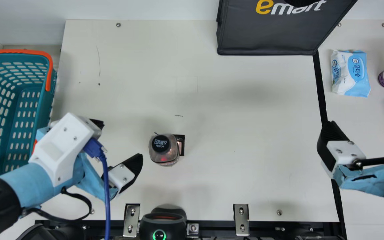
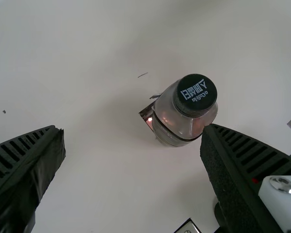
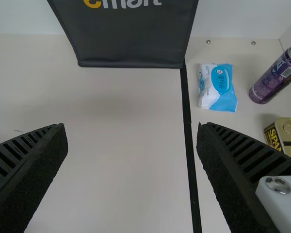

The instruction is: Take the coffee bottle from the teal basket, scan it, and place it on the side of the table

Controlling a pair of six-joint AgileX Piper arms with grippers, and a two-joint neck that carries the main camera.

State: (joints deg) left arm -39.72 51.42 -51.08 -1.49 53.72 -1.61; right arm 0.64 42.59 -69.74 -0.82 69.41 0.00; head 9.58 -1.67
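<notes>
Left of centre on the table [image 1: 232,100], the coffee bottle [image 1: 171,152] is standing upright, clear-walled and rounded at the corners, its black cap [image 1: 161,143] facing the camera. Out of the teal basket [image 1: 45,103], then, and as I read it we're between lift and scan, with the black scanner [image 1: 160,218] waiting at the near edge. Beside the bottle is the left pincer [image 1: 121,139], its two ribbed fingers well apart and clamped on nothing; over by the black tape line [image 1: 320,90], the right pincer [image 1: 360,122] has its fingers spread too, holding nothing. Now, how will this one handle? Looks like plastic to me, probably light, though how much is inside I can't tell. Those smooth walls could be slippery, and if they're thin they'll give under a hard squeeze. My pick: take the body low, below the sloping shoulder, one finger on each of two opposite sides, firm but gentle. Pinch the shoulder and it might squirt free; the cap is stiffer, I'd guess, but it's a small hold and lets the bottle swing. Watch the dark-edged tag [image 1: 181,145] poking out at its side, because a finger catching that could twist or topple the whole thing.
</notes>
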